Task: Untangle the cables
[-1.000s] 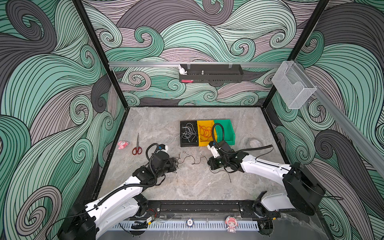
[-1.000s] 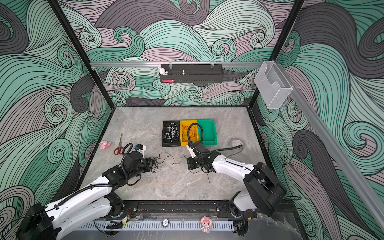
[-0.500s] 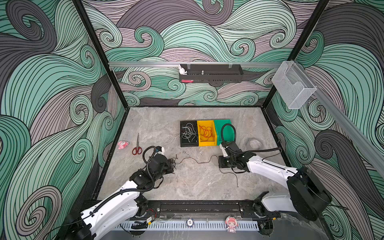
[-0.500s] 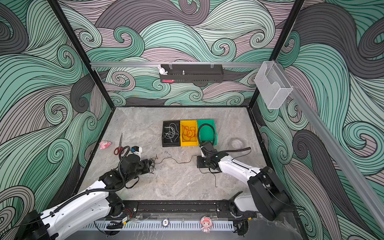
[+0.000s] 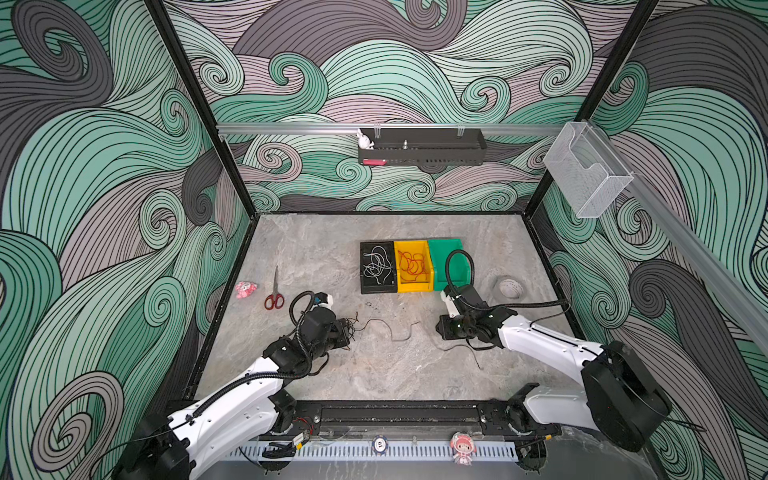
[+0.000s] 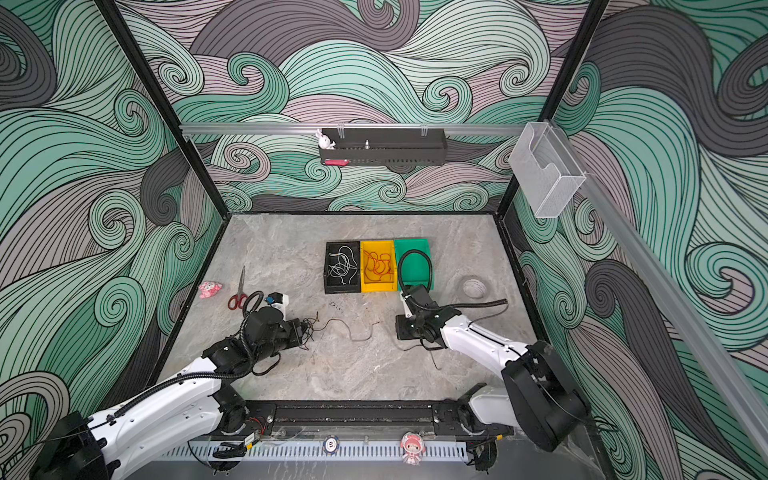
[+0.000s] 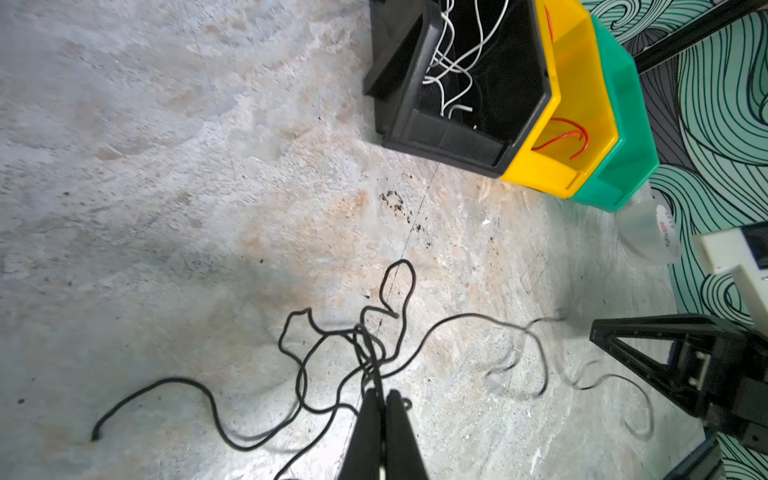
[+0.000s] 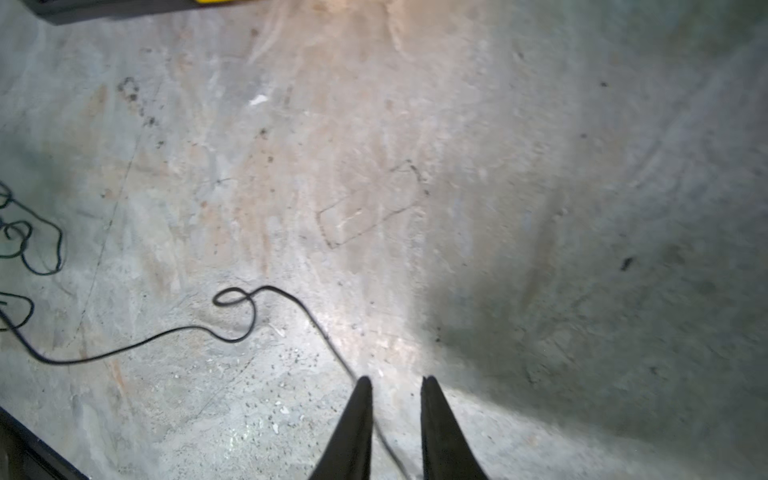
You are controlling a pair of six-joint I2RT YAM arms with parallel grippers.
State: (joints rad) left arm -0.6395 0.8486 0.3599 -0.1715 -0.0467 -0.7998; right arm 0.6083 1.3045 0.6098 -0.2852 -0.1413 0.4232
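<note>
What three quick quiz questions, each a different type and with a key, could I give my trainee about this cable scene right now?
1. True or false: the left gripper is shut on the black cables.
2. Which bin holds the red cables? A black, B yellow, C green.
3. Fill in: the jaws of the right gripper stand ____.
Key: 1 true. 2 B, the yellow bin. 3 open.
</note>
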